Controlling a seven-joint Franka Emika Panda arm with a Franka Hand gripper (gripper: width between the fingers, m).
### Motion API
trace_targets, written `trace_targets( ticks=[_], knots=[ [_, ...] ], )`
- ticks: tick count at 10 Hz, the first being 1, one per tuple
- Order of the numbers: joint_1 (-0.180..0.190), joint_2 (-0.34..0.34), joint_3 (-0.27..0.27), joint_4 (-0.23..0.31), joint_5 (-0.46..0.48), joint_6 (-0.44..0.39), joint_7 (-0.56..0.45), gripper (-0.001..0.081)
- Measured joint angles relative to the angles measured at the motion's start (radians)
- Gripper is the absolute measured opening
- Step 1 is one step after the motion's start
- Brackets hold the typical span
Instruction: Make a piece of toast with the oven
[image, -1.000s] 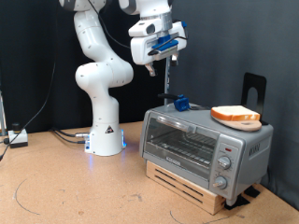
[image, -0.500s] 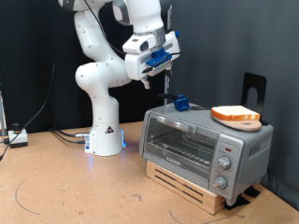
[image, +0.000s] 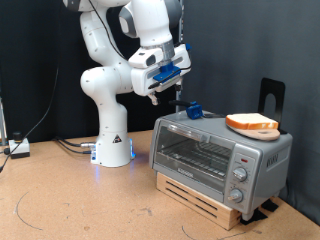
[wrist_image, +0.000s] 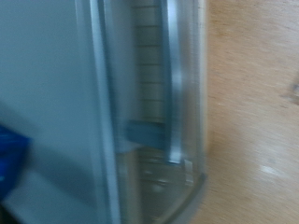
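Note:
The silver-grey oven (image: 220, 155) stands on a wooden base at the exterior view's right, with its glass door shut. The piece of toast (image: 252, 122) lies on a flat round wooden plate (image: 262, 132) on top of the oven. My gripper (image: 154, 92) hangs in the air above and to the left of the oven's top left corner, touching nothing and holding nothing. The blurred wrist view shows the oven's glass door and its handle bar (wrist_image: 173, 84), with none of my fingers in view.
A small blue object (image: 193, 111) sits on the oven's top near its left end, also at the wrist view's edge (wrist_image: 11, 154). A black stand (image: 272, 95) rises behind the toast. The robot base (image: 112, 145) stands to the left on the wooden table (image: 70, 200).
My gripper has moved down. The toast and the oven have not moved.

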Motion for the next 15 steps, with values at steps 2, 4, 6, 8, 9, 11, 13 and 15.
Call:
trace_targets(
  ticks=[2, 4, 6, 8, 9, 11, 13, 15],
  knots=[
    [0.04, 0.0, -0.062, 0.019, 0.153, -0.024, -0.098, 0.0809],
    [0.044, 0.015, -0.057, 0.014, 0.16, -0.011, -0.094, 0.0809],
    [0.039, 0.054, -0.033, -0.017, 0.101, 0.029, -0.068, 0.0809],
    [0.036, 0.104, -0.018, -0.057, 0.062, 0.091, -0.055, 0.0809],
    [0.036, 0.125, -0.017, -0.074, 0.056, 0.122, -0.061, 0.0809],
    [0.037, 0.149, -0.016, -0.105, 0.051, 0.157, -0.082, 0.0809],
    [0.037, 0.154, -0.014, -0.133, 0.046, 0.176, -0.104, 0.0809],
    [0.036, 0.157, -0.009, -0.16, 0.033, 0.219, -0.106, 0.0809]
  ],
)
